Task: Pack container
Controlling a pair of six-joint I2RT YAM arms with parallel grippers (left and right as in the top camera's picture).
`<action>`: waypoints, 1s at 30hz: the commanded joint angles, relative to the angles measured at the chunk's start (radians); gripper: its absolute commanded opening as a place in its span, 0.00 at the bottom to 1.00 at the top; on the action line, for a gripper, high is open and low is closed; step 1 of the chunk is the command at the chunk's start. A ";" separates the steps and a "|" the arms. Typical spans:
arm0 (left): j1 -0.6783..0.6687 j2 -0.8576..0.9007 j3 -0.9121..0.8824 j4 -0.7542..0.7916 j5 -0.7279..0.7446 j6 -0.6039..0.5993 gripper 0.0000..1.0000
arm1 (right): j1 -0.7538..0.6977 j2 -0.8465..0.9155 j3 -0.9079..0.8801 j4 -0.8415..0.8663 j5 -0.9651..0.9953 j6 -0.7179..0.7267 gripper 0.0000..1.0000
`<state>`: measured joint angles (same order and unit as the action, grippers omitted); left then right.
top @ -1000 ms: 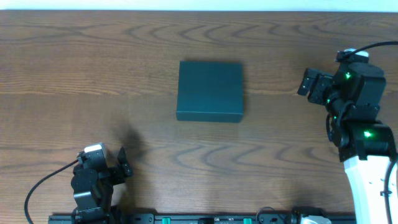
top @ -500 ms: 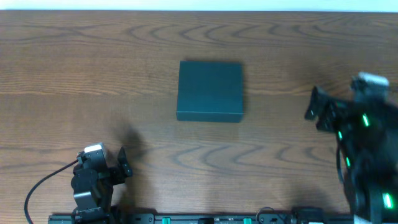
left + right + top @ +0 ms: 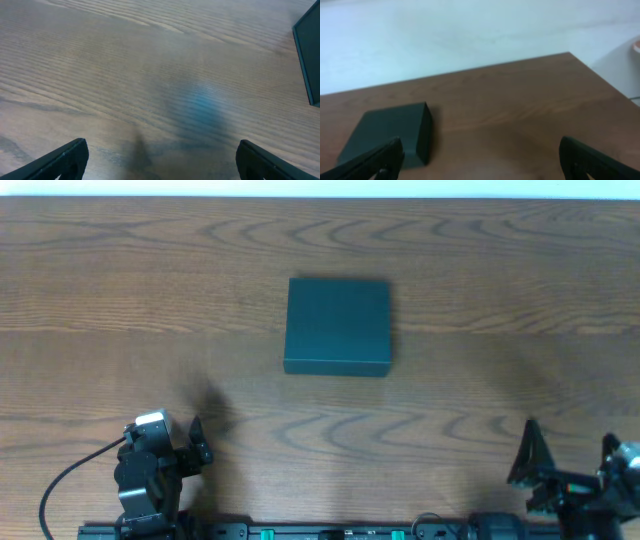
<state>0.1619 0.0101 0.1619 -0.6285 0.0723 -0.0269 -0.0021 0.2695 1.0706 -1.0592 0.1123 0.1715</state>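
Note:
The dark teal-green container (image 3: 338, 326) sits shut, lid down, in the middle of the wooden table. It shows at the lower left of the right wrist view (image 3: 390, 132) and as a sliver at the right edge of the left wrist view (image 3: 309, 55). My left gripper (image 3: 196, 445) rests open and empty at the near left edge; its fingertips (image 3: 67, 157) stand wide apart over bare wood. My right gripper (image 3: 530, 470) is open and empty at the near right edge, its fingertips (image 3: 382, 157) wide apart, pointing towards the far edge, right of the container.
The wooden table (image 3: 150, 300) runs to its far edge against a pale surface (image 3: 470, 35). The table's right corner (image 3: 570, 54) shows in the right wrist view. A dark rail (image 3: 330, 532) runs along the near edge between the arm bases.
My right arm has swung from beside the container's right down to the near right edge of the table. The left arm and the container have not moved.

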 commanded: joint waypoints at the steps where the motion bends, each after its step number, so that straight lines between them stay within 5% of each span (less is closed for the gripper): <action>1: 0.000 -0.006 -0.005 -0.002 0.005 -0.010 0.95 | 0.009 -0.059 -0.048 -0.014 0.009 -0.008 0.99; 11: 0.000 -0.006 -0.005 -0.002 0.005 -0.010 0.95 | 0.009 -0.266 -0.424 0.130 -0.042 0.116 0.99; 30: 0.000 -0.006 -0.005 -0.002 0.005 -0.010 0.95 | 0.011 -0.264 -0.883 0.220 -0.042 0.311 0.99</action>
<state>0.1619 0.0101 0.1619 -0.6285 0.0727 -0.0269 -0.0006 0.0113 0.2043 -0.8505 0.0742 0.4465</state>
